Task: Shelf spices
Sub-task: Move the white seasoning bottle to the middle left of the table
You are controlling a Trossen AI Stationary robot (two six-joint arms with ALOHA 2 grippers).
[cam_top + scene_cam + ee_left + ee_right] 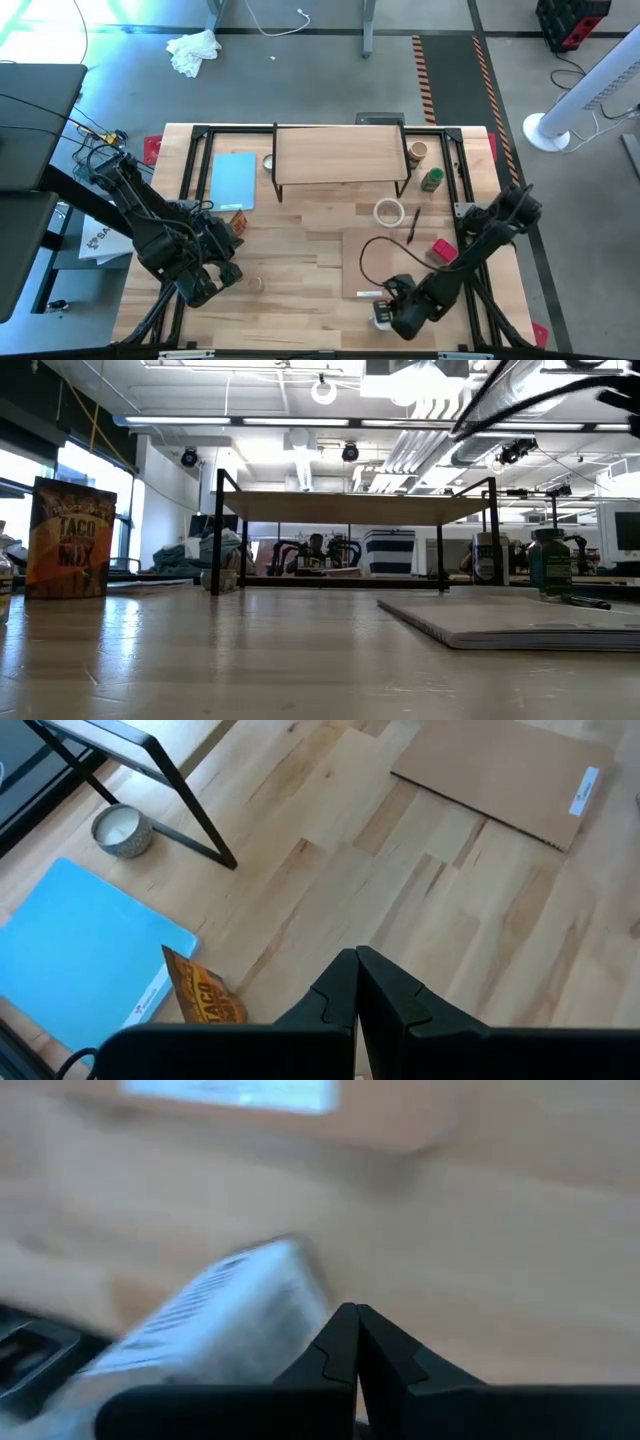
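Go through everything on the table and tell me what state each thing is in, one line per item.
Wooden-topped wire shelf: upright, top bare.
Green-lidded spice jar: upright on table, beside shelf, unshelved.
Tan-topped jar: upright beside shelf.
Red-topped spice tin: upright on table.
Taco mix packet: standing upright.
White tape ring: lying flat.
Left gripper: shut, empty.
Right gripper: shut, beside a white container.

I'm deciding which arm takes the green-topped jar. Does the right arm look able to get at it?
Probably yes: the green-topped jar stands in the open beside the shelf, on the right arm's side; the right gripper is shut, far off.
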